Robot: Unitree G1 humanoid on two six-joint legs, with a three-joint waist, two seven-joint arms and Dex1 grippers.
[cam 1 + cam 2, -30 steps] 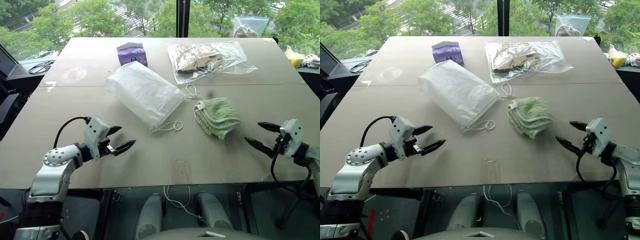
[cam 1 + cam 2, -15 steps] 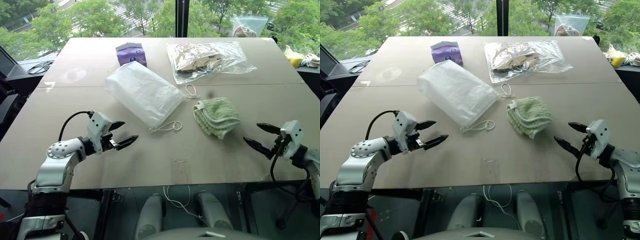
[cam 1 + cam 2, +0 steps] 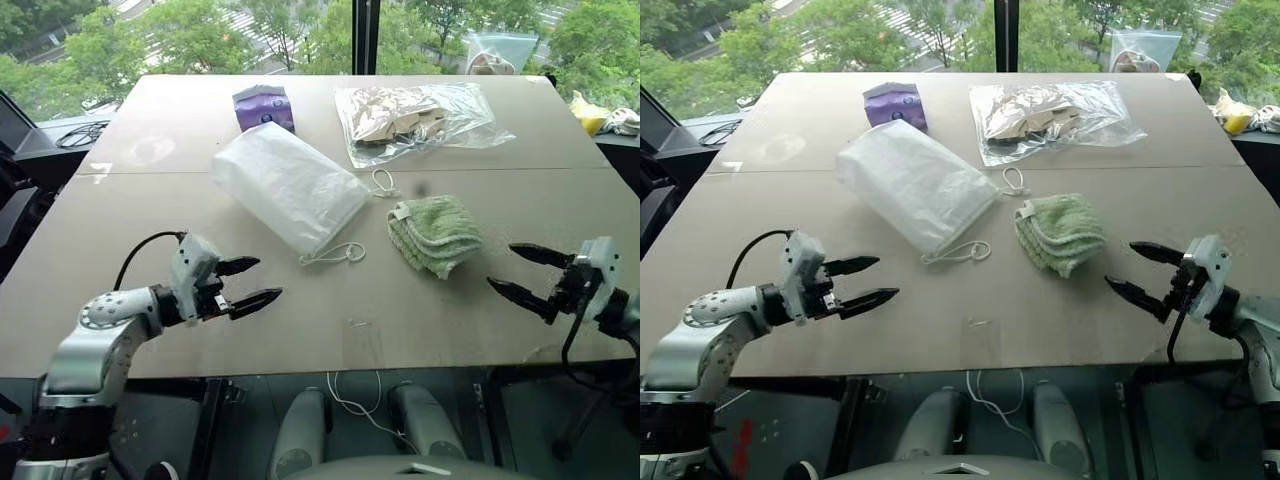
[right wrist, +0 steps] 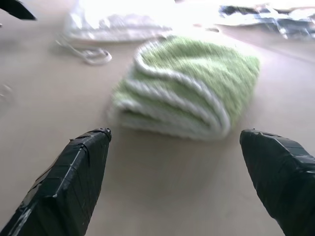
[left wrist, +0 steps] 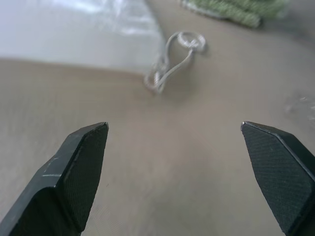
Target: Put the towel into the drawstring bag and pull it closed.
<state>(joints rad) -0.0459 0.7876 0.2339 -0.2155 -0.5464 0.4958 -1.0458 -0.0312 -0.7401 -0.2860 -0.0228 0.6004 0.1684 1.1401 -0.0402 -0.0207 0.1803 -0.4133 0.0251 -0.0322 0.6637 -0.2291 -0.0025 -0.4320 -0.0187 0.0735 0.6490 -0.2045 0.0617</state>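
A wide beige table [image 3: 150, 230] holds a white translucent drawstring bag [image 3: 287, 186] lying at its centre, cord loops toward a folded light-green terry towel [image 3: 435, 233] just beside it. The left gripper [image 3: 250, 282] and right gripper [image 3: 515, 270] hover near the front edge, fingers spread, holding nothing.

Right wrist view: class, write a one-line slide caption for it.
Open right end effector faces the folded green towel on the table, white bag and cord loop beyond.
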